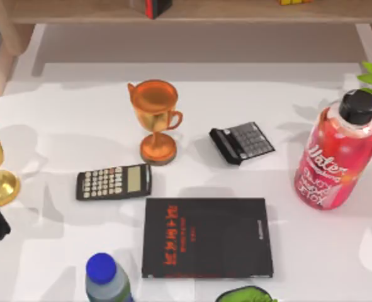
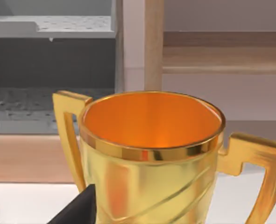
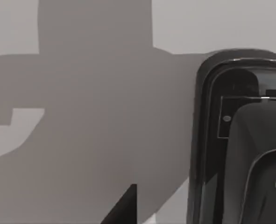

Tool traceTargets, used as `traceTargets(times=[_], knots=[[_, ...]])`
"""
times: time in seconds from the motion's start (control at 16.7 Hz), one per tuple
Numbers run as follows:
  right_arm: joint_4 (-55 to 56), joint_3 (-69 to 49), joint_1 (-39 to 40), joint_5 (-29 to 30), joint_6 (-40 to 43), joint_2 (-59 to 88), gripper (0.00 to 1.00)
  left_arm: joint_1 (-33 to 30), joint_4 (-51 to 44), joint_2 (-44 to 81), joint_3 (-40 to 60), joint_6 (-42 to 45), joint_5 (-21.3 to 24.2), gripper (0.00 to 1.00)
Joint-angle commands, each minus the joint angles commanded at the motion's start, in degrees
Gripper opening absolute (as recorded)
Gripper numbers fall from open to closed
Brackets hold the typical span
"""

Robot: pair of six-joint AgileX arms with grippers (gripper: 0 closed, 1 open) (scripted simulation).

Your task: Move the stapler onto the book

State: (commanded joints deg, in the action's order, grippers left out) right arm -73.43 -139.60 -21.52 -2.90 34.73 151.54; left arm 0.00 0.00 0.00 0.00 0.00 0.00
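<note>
One black book lies flat between two calculators and a blue-capped bottle.

A copper trophy cup stands toward the table's far edge; a black calculator lies just left of its base, a second calculator to its right; a pink bottle stands by the right edge; a blue-capped bottle sits at the near edge; a gold trophy cup stands at the left edge.

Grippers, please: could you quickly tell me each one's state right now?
Left gripper: cannot be told.
Right gripper: cannot be told.
</note>
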Motion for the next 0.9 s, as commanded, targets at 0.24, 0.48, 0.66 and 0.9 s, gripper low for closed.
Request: traceTargets(times=[0.24,0.48,0.66,0.9], knots=[[0.0,0.0,0.0,0.0,0.0,0.0,0.25,0.0,0.0,0.0,0.0,0.0,0.0,1.00],[0.0,0.0,0.0,0.0,0.0,0.0,0.00,0.0,0.0,0.0,0.0,0.0,0.0,1.00],[0.0,0.0,0.0,0.0,0.0,0.0,0.00,0.0,0.0,0.0,0.0,0.0,0.0,1.00],[0.0,0.0,0.0,0.0,0.0,0.0,0.00,0.0,0.0,0.0,0.0,0.0,0.0,1.00]])
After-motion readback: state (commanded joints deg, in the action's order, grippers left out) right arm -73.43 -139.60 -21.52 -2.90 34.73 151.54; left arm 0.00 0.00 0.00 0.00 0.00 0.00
